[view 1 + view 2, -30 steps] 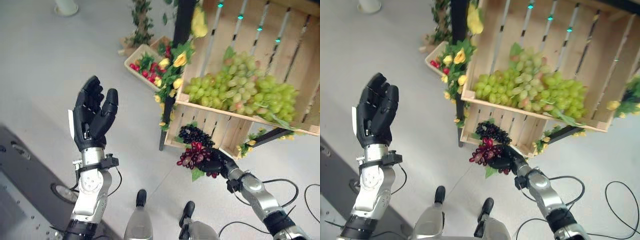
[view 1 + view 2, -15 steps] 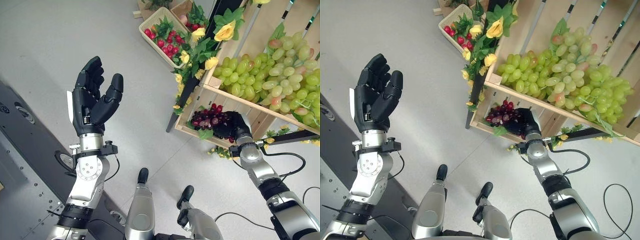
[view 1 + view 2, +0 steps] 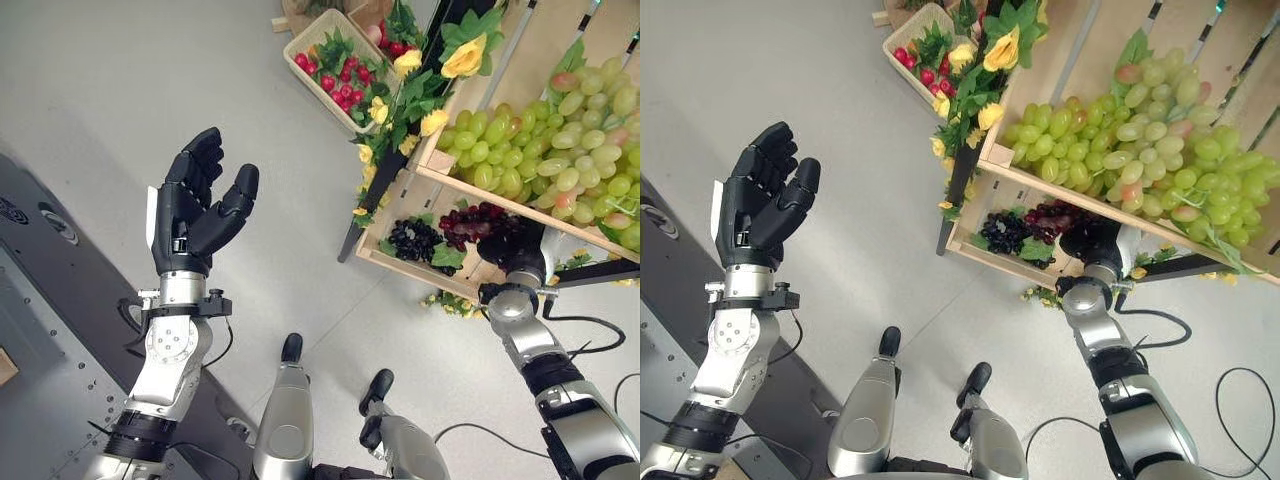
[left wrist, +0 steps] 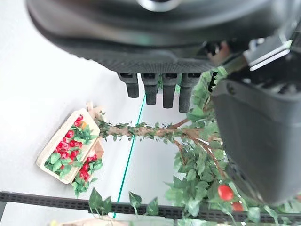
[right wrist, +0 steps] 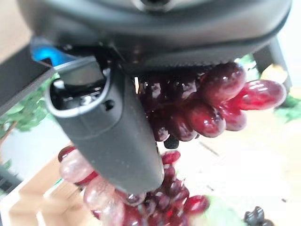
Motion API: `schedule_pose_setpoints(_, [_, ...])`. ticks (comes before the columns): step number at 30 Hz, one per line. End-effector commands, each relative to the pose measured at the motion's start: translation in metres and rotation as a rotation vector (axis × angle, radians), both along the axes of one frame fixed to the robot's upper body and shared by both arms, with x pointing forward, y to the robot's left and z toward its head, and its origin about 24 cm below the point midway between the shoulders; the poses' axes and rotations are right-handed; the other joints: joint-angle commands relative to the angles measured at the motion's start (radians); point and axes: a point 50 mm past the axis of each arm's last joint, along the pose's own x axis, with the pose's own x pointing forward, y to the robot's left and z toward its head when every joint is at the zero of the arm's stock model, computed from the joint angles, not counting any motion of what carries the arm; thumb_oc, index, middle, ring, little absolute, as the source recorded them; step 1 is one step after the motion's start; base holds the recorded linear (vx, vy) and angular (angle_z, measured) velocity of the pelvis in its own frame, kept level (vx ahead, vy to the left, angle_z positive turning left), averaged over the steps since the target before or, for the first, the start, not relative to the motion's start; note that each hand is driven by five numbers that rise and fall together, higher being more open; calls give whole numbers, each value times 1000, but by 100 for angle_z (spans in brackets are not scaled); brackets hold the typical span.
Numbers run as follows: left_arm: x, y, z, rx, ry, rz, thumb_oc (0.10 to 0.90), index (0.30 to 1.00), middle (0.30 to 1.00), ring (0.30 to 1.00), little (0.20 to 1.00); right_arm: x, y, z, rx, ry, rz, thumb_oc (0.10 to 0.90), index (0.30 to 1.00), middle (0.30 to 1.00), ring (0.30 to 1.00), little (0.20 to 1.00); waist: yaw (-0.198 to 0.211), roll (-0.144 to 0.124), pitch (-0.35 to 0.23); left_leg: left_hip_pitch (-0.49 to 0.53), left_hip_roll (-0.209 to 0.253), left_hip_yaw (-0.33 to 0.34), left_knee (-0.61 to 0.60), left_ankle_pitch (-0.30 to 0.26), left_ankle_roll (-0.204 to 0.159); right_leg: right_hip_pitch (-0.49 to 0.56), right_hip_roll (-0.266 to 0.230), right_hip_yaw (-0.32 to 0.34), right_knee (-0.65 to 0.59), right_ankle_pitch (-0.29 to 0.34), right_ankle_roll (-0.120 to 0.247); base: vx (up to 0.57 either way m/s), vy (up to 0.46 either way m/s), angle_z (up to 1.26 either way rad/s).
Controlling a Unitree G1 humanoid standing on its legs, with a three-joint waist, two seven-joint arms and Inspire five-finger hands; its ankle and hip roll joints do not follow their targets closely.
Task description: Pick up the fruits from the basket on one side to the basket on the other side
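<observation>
- While your right hand (image 3: 522, 246) reached into the lower crate (image 3: 405, 265) of the wooden stand, its fingers sat under the upper shelf's front board, so from the head views you could barely make them out.
- In the right wrist view, your thumb (image 5: 115, 136) and fingers were curled round a bunch of red grapes (image 5: 207, 106); the bunch was pinched against the palm, and its stem end was hidden behind the hand.
- That red bunch lay inside the lower crate, just beside a dark grape bunch (image 3: 415, 240) and its green leaf (image 3: 447, 257); whether the red grapes touched the crate floor, you could not tell.
- Your left hand (image 3: 195, 215) was raised over the floor, well apart from the stand, fingers loosely spread with nothing in it.
- The upper crate (image 3: 1040, 70) held green grapes (image 3: 1140, 130), cut off at the edge.
- A small basket of red fruit (image 3: 335, 65) sat on the floor behind yellow flowers (image 3: 465, 58), partly screened by leaves.
</observation>
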Motion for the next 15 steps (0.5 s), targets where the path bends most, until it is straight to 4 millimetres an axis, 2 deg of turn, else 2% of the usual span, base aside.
schedule_pose_setpoints(1, [-15,-2,15,12,-110,-75,800,900,900,900,900,-5,-33,31,-106,-121,-119,800,900,900,900,900,15,33,-134,25,-51,53,5,-37,-23,16,12,-17,168,-109,33,226,-15,-6])
schedule_pose_setpoints(7, [-27,5,-5,45,2,-105,800,900,900,900,900,-34,-32,-18,-70,37,-130,800,900,900,900,900,31,25,-177,109,-41,74,-18,-27,-28,63,21,-26,182,-105,42,219,-21,-4])
schedule_pose_setpoints(11, [-34,7,-16,49,59,-114,800,900,900,900,900,-50,-30,-37,-45,87,-106,800,900,900,900,900,34,26,-194,153,-41,81,-30,-18,-30,80,25,-29,200,-100,44,156,7,1])
schedule_pose_setpoints(15, [-38,7,-23,47,90,-117,800,900,900,900,900,-56,-28,-42,-37,82,-82,800,900,900,900,900,30,31,-200,190,-45,87,-47,-9,-27,86,26,-31,216,-97,46,90,22,-1])
